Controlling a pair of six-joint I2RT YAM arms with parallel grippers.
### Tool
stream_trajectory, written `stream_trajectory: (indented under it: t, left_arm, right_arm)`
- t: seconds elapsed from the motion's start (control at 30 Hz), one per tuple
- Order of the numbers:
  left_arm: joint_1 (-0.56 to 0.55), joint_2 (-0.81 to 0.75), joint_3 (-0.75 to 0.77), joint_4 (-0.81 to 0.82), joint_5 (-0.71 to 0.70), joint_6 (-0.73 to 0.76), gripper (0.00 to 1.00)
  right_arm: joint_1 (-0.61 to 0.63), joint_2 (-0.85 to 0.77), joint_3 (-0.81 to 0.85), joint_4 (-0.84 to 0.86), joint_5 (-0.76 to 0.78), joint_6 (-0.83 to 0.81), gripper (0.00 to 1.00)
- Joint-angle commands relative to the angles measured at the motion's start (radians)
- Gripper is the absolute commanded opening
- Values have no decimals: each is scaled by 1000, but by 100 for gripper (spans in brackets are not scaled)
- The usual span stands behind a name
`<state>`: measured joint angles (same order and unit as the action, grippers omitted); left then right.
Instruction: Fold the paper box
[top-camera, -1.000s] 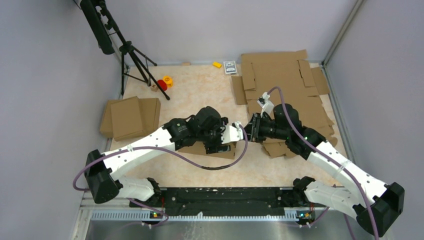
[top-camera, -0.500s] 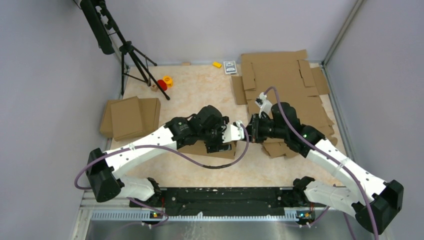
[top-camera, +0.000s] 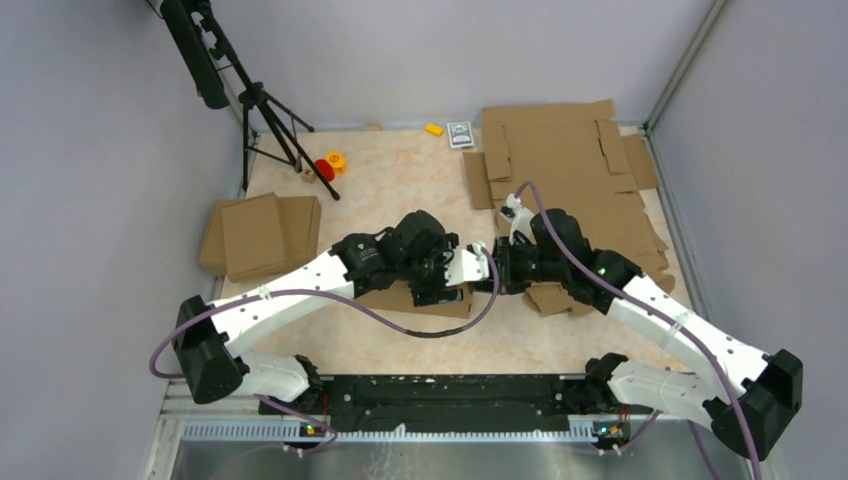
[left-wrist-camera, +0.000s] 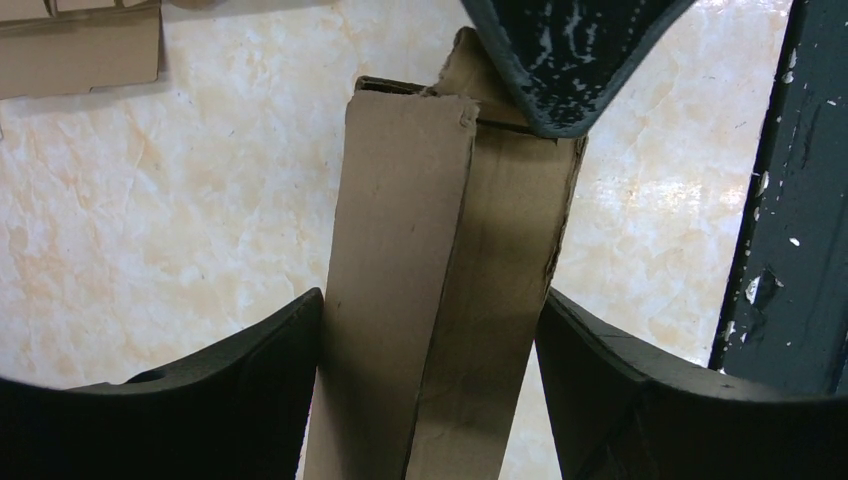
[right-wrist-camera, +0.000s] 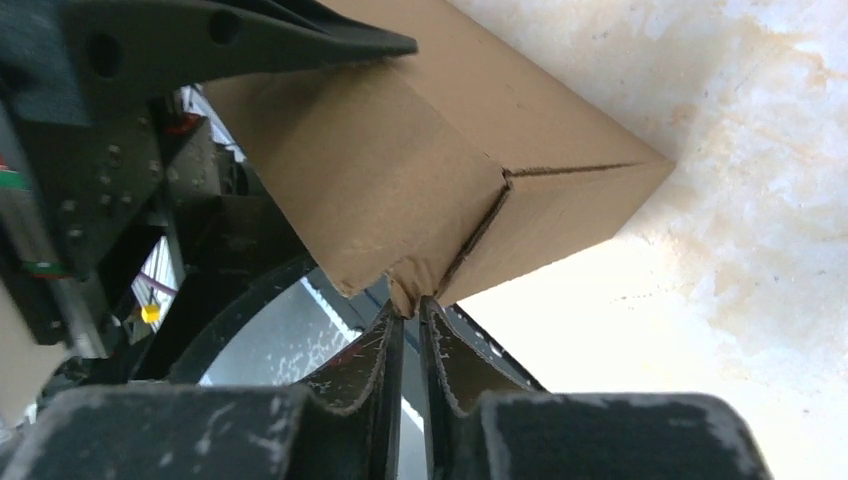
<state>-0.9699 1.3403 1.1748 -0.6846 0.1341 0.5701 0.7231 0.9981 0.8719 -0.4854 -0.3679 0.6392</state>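
Observation:
The paper box (top-camera: 440, 301) is a brown cardboard piece folded into a narrow shape, held low over the table's middle. In the left wrist view the box (left-wrist-camera: 400, 200) stands between my two fingers, which press on both its sides. My left gripper (left-wrist-camera: 432, 300) is shut on it and also shows in the top view (top-camera: 468, 268). My right gripper (right-wrist-camera: 410, 310) meets it from the right (top-camera: 497, 268). It is shut on a small crumpled corner tab of the box (right-wrist-camera: 420, 150). Its finger (left-wrist-camera: 570, 60) covers the box's far end.
A pile of slotted cardboard sheets (top-camera: 570, 170) lies at the back right. Smaller cardboard pieces (top-camera: 255, 235) lie at the left. A tripod (top-camera: 265, 115), a red disc (top-camera: 324, 169), a yellow block (top-camera: 433, 129) and a card deck (top-camera: 460, 134) are at the back. A black rail (top-camera: 440, 400) runs along the near edge.
My right gripper has moved down a little and turned slightly. The left arm and the box have barely moved.

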Motion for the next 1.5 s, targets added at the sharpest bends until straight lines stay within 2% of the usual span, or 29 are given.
stream_trajectory:
  t: [0.0, 0.1, 0.13, 0.2, 0.33, 0.43, 0.5, 0.77, 1.03, 1.1, 1.2, 1.37, 1.47]
  left_arm:
    - [-7, 24, 26, -2, 26, -16, 75]
    - [-7, 22, 23, -3, 25, -15, 75]
    - [-7, 21, 23, -2, 25, -16, 75]
    - [-7, 18, 22, -3, 26, -16, 75]
    - [-6, 19, 23, -2, 24, -16, 75]
    - [-7, 19, 22, -1, 25, -20, 75]
    - [-7, 18, 25, -1, 27, -22, 75]
    - [-6, 15, 23, 0, 26, -22, 76]
    - [-7, 16, 24, 4, 21, -25, 76]
    - [-7, 16, 27, 10, 15, -29, 80]
    - [-7, 7, 40, 21, -9, -41, 88]
    - [-7, -48, 69, 52, -91, -83, 98]
    - [-5, -96, 72, 81, -141, -109, 99]
  right_arm:
    - [22, 12, 43, -77, 25, -29, 14]
    - [22, -5, 84, -98, 42, -31, 29]
    - [22, -8, 99, -116, 51, -36, 37]
    - [21, -16, 125, -136, 70, -38, 44]
    - [11, -59, 127, -123, 102, -22, 46]
    - [-18, -129, 80, -52, 129, 22, 52]
    - [-51, -143, 50, -7, 102, 46, 52]
    - [-76, -71, -19, 156, -11, 122, 46]
    - [-77, -68, -59, 122, -2, 100, 39]
    - [-77, -74, -54, 116, 1, 99, 40]
    - [-77, -78, -25, 95, 13, 82, 45]
    - [-77, -84, 32, 36, 58, -4, 61]
    - [-77, -95, 45, 20, 76, -48, 69]
